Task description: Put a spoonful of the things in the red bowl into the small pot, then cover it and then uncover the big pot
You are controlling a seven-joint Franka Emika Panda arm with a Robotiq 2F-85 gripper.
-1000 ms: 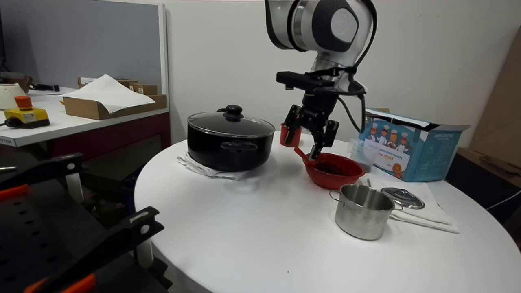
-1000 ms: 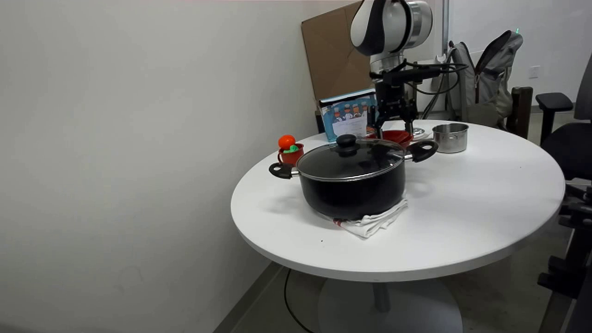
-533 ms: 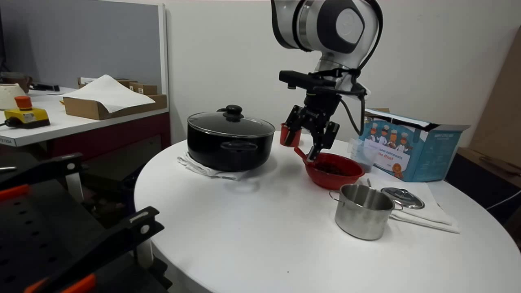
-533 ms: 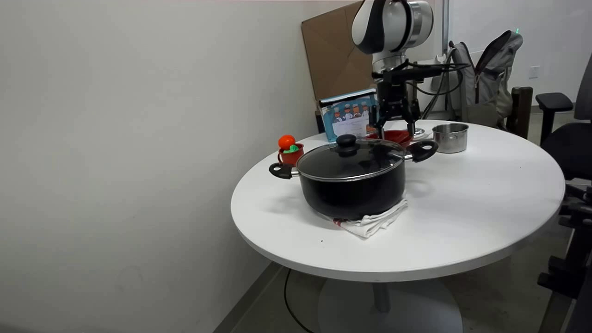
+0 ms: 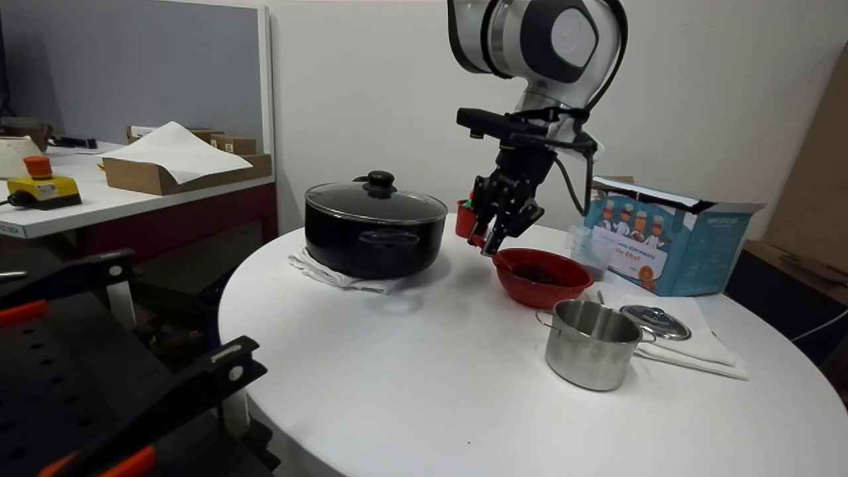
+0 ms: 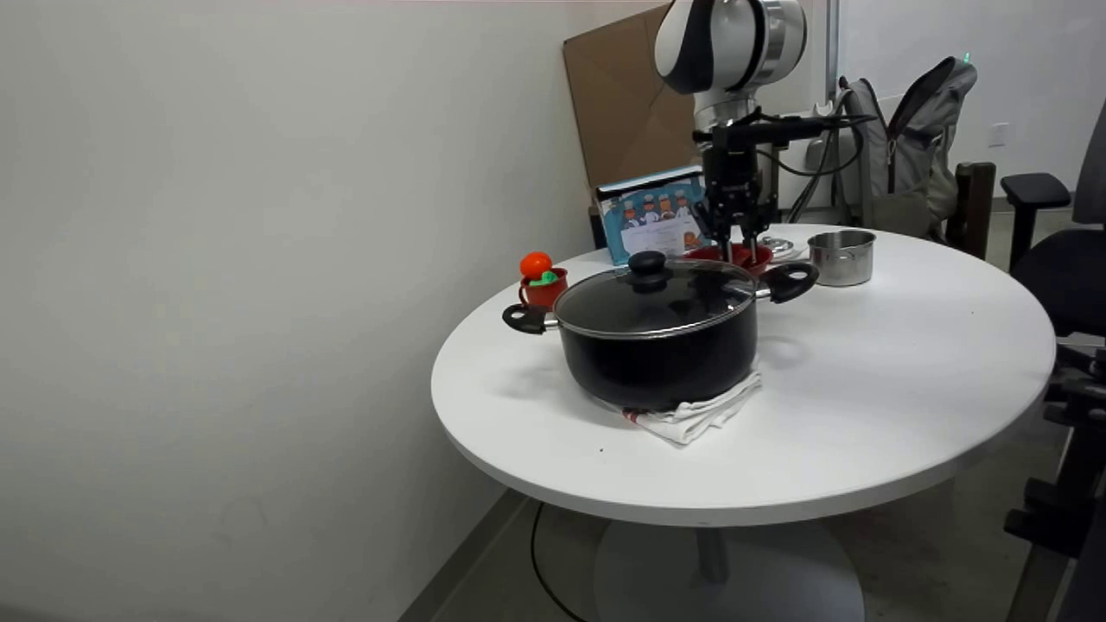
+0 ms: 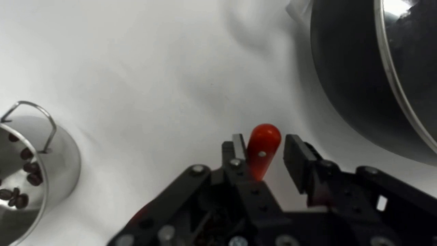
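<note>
Since a second ago the tool [image 7: 263, 145] has narrowed, its two fingers swung in about the red handle [image 7: 264, 136]. They stand part-way apart with the handle between them: from the wrist, one finger [image 7: 235, 152] looks right up against it, though I can't be sure they touch, and a gap shows on the other side.

Behind it, the arm [image 5: 560, 63] comes down from above, the wrist tipped so the tool slants in an exterior view, its tips near the rim of the red bowl [image 5: 533, 296]. That handle leans out over the bowl's edge, and dark bits [image 5: 533, 273] lie inside.

Next to the bowl on the white desk [image 5: 424, 397] is the small pot [image 5: 586, 361], with a few dark beans [image 7: 34, 178] on its floor. Its small lid [image 5: 656, 322] rests beside it on a folded cloth [image 5: 712, 354]. Well apart, the big pot [image 5: 341, 242] sits on another cloth [image 5: 324, 273], its glass lid [image 5: 351, 201] on.
</note>
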